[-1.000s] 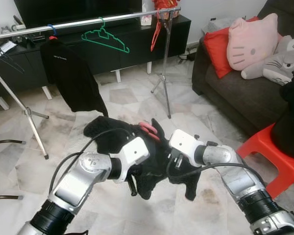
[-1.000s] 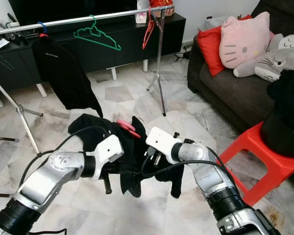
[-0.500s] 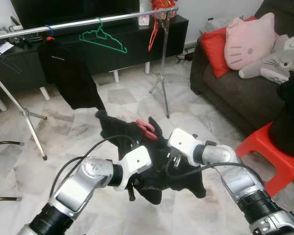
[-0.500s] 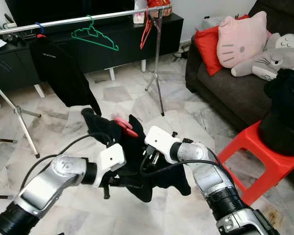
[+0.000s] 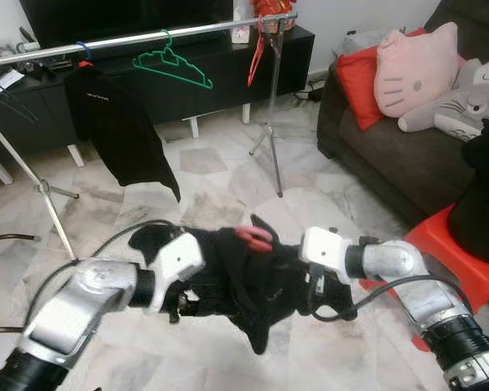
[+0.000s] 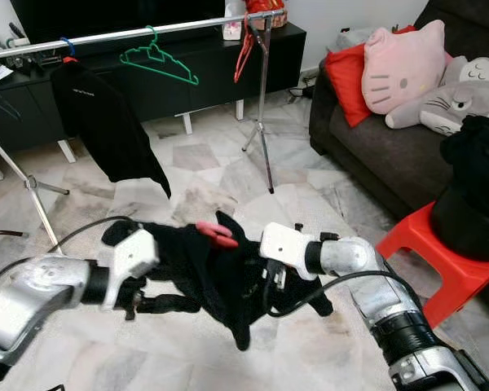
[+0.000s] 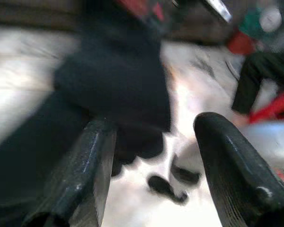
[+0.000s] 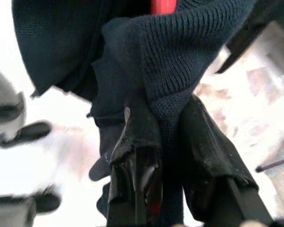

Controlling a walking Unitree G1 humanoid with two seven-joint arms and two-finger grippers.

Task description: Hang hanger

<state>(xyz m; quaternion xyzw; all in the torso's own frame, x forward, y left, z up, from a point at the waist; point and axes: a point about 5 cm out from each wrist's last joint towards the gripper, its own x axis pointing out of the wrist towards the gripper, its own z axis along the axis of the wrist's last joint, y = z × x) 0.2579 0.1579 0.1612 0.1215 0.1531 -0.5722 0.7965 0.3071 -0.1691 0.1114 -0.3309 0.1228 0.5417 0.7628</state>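
Between the two arms, in the air above the marble floor (image 5: 204,159), hangs a black knit garment (image 5: 244,281) draped on a red hanger (image 5: 255,236), whose end pokes out at the top of the bundle. The right claw (image 8: 173,142) is clenched on a fold of the knit, with a glimpse of red between its fingers, so it may well have the hanger too. The left claw (image 7: 151,156) stands spread, its fingers apart, with the cloth just beyond them and nothing pinched. The knit is soft and limp, light, and likely to sag, slide and hide the hook; the plastic hanger beneath is the stiff part. Better to hold the hanger's neck or shoulder through the cloth and leave the hook free for the silver rail (image 5: 147,38), where a green hanger (image 5: 175,65) and a black shirt (image 5: 118,130) already hang.
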